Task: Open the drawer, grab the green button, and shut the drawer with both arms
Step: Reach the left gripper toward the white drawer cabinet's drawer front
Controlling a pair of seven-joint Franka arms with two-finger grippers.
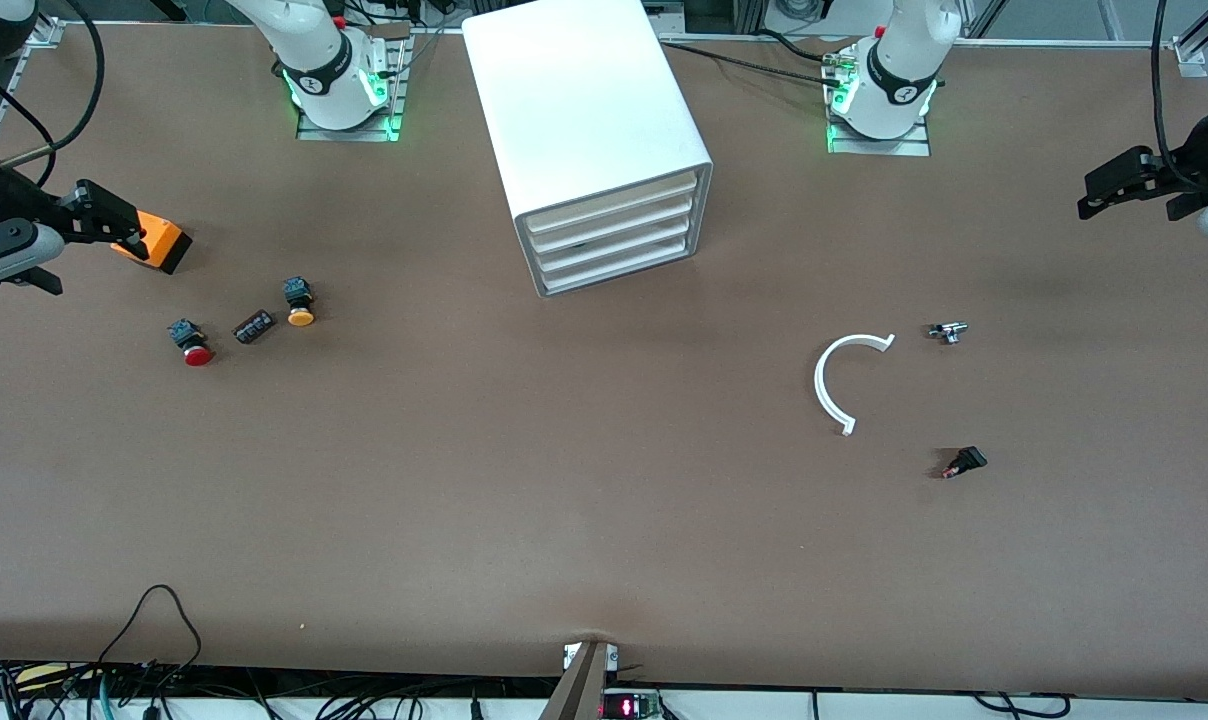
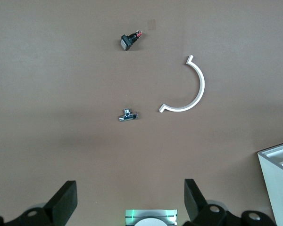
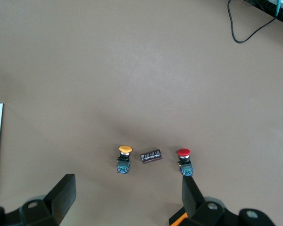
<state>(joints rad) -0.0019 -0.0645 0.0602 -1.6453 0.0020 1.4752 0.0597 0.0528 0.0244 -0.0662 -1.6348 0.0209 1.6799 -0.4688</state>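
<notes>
The white four-drawer cabinet stands at the middle of the table near the bases, and all its drawers are closed. The green-capped button is hidden. My left gripper hangs open and empty over the table's edge at the left arm's end; its wrist view shows bare table between the fingers. My right gripper hangs open and empty at the right arm's end, over an orange block; its wrist view shows nothing between the fingers.
A red-capped button, a dark small part and an orange-yellow-capped button lie toward the right arm's end. A white arc, a metal fitting and a black switch lie toward the left arm's end.
</notes>
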